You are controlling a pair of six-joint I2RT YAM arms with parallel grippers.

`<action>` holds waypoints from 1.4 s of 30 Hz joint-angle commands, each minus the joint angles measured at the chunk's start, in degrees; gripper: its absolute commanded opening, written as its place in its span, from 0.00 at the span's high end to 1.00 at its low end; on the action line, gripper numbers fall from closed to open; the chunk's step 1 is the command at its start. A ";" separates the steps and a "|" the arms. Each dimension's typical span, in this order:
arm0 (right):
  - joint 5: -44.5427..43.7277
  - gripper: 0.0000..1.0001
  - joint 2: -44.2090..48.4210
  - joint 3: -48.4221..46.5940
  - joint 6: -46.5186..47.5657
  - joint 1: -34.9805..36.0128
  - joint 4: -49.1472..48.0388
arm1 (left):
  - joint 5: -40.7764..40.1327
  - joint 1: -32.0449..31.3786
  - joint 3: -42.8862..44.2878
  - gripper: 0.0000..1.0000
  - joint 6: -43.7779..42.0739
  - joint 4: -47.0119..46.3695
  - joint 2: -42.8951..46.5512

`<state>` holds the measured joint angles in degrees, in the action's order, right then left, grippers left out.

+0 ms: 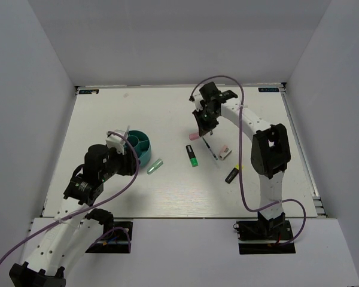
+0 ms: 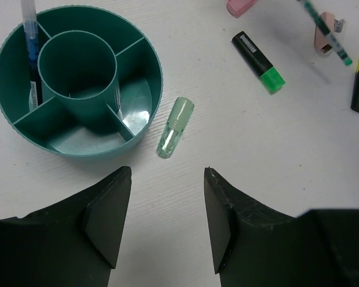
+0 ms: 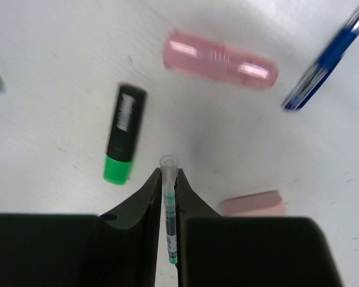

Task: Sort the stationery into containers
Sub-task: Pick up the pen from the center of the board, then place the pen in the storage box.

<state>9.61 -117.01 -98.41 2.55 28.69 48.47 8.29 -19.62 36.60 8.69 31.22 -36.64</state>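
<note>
While pinching a thin pen (image 3: 169, 203) in right fingers (image 3: 137, 227), left fingers (image 2: 107, 221) spread empty, barely starting: keeping one blue pen (image 2: 31, 54) in the teal organiser (image 2: 90, 149), leaving the green highlighter (image 2: 258, 62) and more on the table (image 1: 167, 185).

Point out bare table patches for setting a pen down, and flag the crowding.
Bare: the white table beyond the round teal plastic organiser, and the strip between the mint-green marker and the near edge. Crowded: the centre, from the black-green highlighter to the black-yellow highlighter, beneath the right fingers gripping a thin pen.

Marker (image 2: 175, 127) lies just right of the organiser (image 2: 84, 150).
</note>
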 commanded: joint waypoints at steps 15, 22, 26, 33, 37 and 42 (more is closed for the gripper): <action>11.92 1.00 -0.24 -26.39 4.21 6.38 -3.02 | -17.86 0.11 -4.43 0.38 -1.57 -4.06 9.48; 19.47 1.00 1.61 -22.62 4.05 10.24 -17.33 | -31.56 0.19 -7.24 0.38 -1.74 -5.64 17.04; 23.35 1.00 0.65 -22.87 2.03 12.62 -25.08 | -38.16 0.19 -8.21 0.38 -1.83 -6.35 20.03; 25.90 1.00 -5.23 -29.11 -5.15 16.13 -39.05 | -40.11 0.19 -8.39 0.38 -2.45 -6.09 20.30; 24.68 1.00 -6.56 -25.61 -12.90 17.10 -52.22 | -40.37 0.19 -8.12 0.38 -2.18 -5.82 20.38; 20.37 1.00 -12.79 -29.54 -18.10 18.68 -65.18 | -41.17 0.11 -8.47 0.38 -2.27 -6.00 20.73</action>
<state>32.77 -126.02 -124.07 -10.70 46.61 -6.15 -31.38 -19.62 28.40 6.85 25.61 -16.03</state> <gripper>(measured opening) 0.121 0.624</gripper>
